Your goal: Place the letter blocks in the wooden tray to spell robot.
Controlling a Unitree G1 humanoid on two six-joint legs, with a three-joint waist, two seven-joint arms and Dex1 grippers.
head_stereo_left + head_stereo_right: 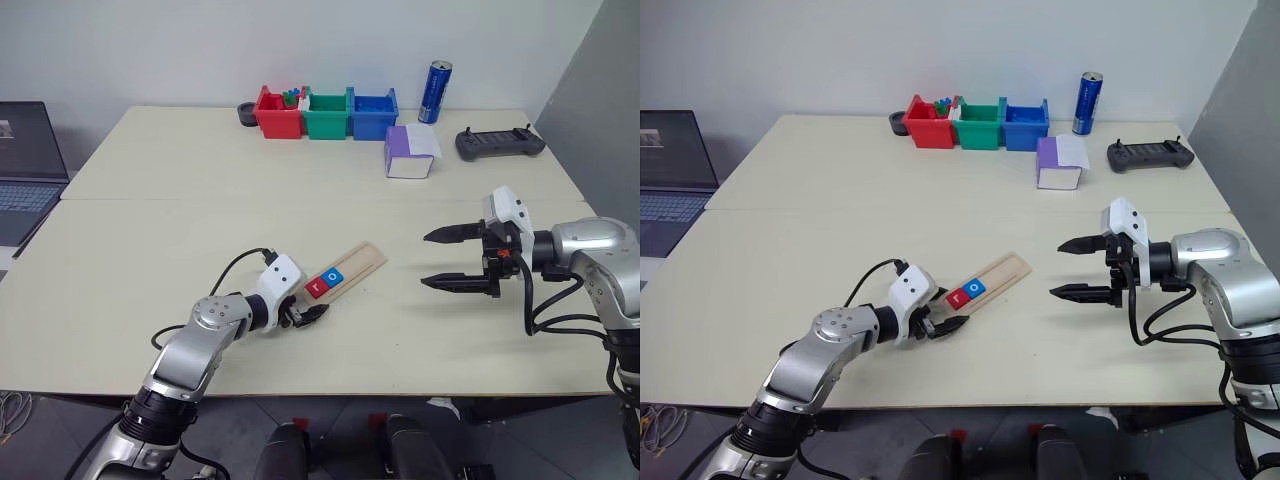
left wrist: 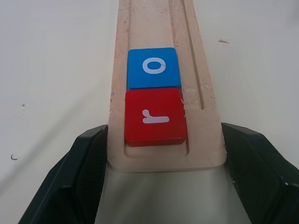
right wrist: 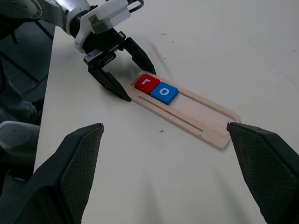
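Wooden tray (image 1: 352, 270) lies slantwise on the table (image 1: 150, 260), mid-front, and everything else is placed from it. Two letter blocks sit in its groove at the near end: red "r" (image 2: 155, 116) right by the end, blue "o" (image 2: 153, 67) touching it on the far side; rest of the groove is bare. So r-o done, b-o-t still to go. Left gripper (image 1: 305, 315) is at the tray's near end, fingers (image 2: 79, 177) clamped on the tray's two long edges, i.e. holding the tray itself, not a block; left wrist view shows the wood pinched betw. both fingers. Right gripper (image 1: 458, 259) hangs above the table well to the right of the tray, spread wide, holding nothing. Red bin (image 1: 279, 112), green bin (image 1: 326, 113), blue bin (image 1: 373, 112) stand in a row far behind the tray at the table's back; small coloured bits show in the red bin, can't tell if they're tiles. Step in hand, prob.: left steadies or squares up the tray betw. placements. Next calls for a "b" tile: find it (location not clear), pick w/ the free right gripper, set it flat in the groove touching the "o", letter oriented same as the others, w/o knocking the two already seated.
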